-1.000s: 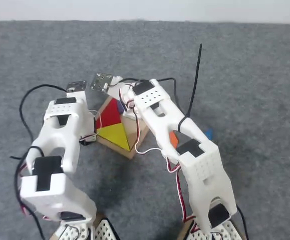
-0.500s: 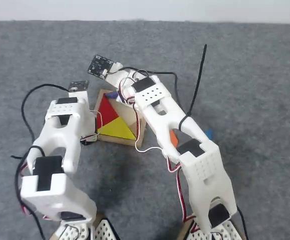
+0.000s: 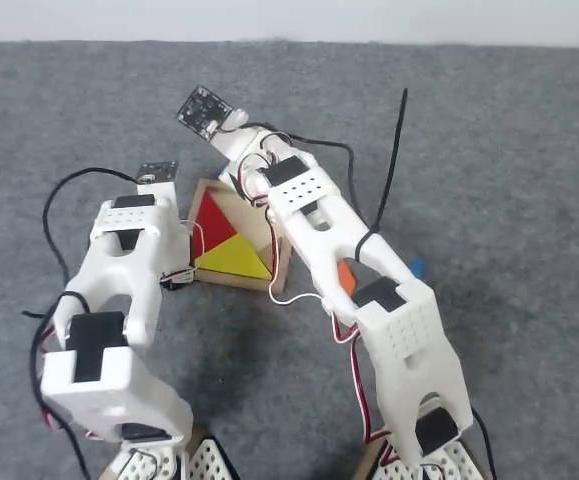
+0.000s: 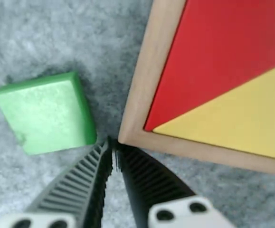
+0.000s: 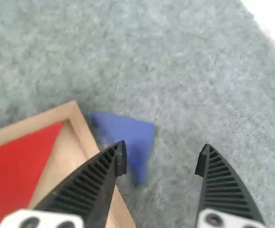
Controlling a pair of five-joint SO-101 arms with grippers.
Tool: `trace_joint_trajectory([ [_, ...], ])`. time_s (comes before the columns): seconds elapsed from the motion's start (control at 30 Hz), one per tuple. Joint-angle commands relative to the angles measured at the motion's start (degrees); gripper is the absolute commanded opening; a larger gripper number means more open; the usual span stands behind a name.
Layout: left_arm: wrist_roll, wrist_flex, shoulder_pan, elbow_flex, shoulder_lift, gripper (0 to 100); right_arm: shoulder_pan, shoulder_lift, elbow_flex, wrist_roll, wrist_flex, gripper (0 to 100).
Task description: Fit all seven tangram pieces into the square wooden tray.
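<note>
Beyond the far corner of the square wooden tray (image 3: 234, 284), just beside its rim, the blue piece (image 5: 128, 135) is found on the grey carpet (image 3: 489, 150). The right claw (image 5: 162, 148) is held above it with the jaws spread wide and empty. The piece lies toward the tray-side finger rather than centred in the gap, so a small shift toward the tray is judged necessary before closing. Its long axis cannot be told. The right arm is the nearer one to this piece. The left claw (image 4: 113, 141) is drawn narrow and holds nothing, with its tips at a corner on the tray's left side; the green piece (image 4: 42, 111) lies just beside it, off the tray. Two pieces are counted inside the tray: one red triangle (image 3: 217, 222) and one yellow triangle (image 3: 234, 260), touching along one edge. Four are counted outside: the blue piece, the green piece, one orange piece (image 3: 346, 277) and a second blue piece (image 3: 416, 268), the last two at the right.
</note>
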Motion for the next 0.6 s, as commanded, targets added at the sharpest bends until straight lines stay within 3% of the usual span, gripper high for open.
trace_joint_trajectory([
  [0.0,-0.6,-2.2,2.1,0.3,-0.9,3,0.3,-1.3,-4.2,-1.3,-1.6,25.3],
  [0.13,-0.6,-2.2,2.0,0.4,-1.0,3,3.2,-2.5,-4.3,-3.0,-1.1,25.2],
  [0.23,-0.7,-2.3,2.0,0.8,-1.3,3,4.6,-3.4,-4.3,-3.2,5.4,25.0],
  [0.47,-1.8,-6.9,0.8,6.7,-8.0,3,8.2,-0.7,-4.2,-3.3,13.3,0.5],
  [0.57,-1.8,-12.2,0.8,13.5,-15.8,3,8.6,1.8,-4.2,-3.3,13.3,3.7],
])
